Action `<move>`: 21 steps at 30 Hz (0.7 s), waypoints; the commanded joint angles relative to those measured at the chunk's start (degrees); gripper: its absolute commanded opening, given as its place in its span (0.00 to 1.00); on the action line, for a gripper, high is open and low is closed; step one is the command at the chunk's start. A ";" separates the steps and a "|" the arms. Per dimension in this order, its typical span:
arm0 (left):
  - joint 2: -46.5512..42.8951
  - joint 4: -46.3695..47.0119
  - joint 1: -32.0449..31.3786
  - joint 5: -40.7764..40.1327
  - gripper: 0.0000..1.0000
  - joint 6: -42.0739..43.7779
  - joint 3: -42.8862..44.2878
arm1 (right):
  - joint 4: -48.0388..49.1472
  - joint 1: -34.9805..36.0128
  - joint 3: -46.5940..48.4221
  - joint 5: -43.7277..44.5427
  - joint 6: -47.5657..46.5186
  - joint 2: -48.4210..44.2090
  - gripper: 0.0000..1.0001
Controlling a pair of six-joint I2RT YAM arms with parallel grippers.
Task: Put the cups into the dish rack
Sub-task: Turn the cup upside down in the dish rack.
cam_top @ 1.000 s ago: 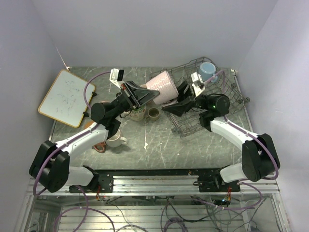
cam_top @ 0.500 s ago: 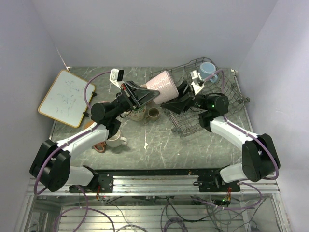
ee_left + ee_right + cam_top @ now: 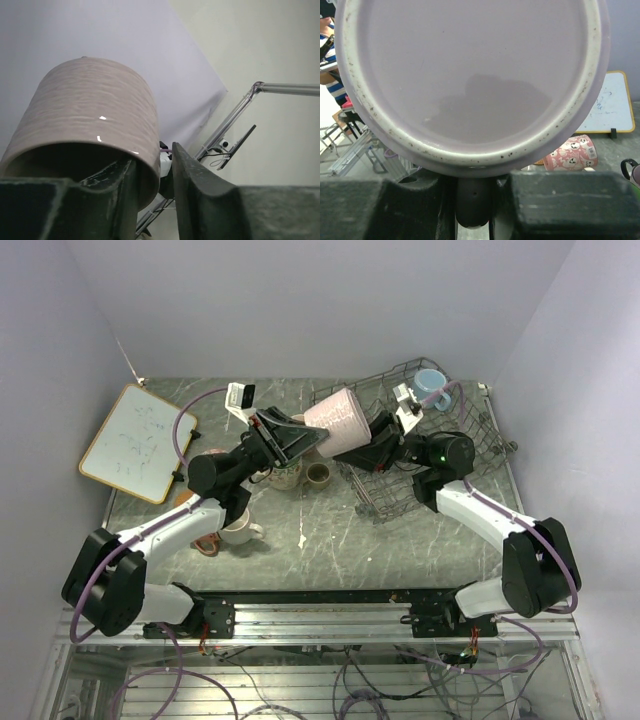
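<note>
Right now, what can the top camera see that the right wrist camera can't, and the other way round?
Only the top view shows the dish rack and the light blue cup in it. Only the right wrist view shows the flat underside of the mauve mug, filling most of the picture. Both show that mug and the whiteboard.

The overhead camera sits above and behind the arm bases and looks down on the whole table (image 3: 400,540), its near edge at the bottom. The left wrist camera tilts upward, hard against the rim of the mauve mug (image 3: 90,115), with walls beyond. The right wrist camera faces the table's left edge. The mug's base fills it, and the whiteboard (image 3: 612,105) lies far behind. Both show from overhead too.
</note>
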 commanded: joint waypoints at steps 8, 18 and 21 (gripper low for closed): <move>-5.89 -1.22 0.98 -3.30 0.75 4.80 -3.99 | 8.74 -5.42 -0.20 1.84 4.36 -3.02 0.00; -13.72 -11.02 5.95 -4.09 0.78 8.47 -13.74 | 8.39 -12.90 -3.08 1.00 0.55 -5.58 0.00; -18.20 -18.70 7.58 -4.96 0.81 12.76 -15.97 | 6.85 -16.47 -4.59 0.74 -2.13 -6.04 0.00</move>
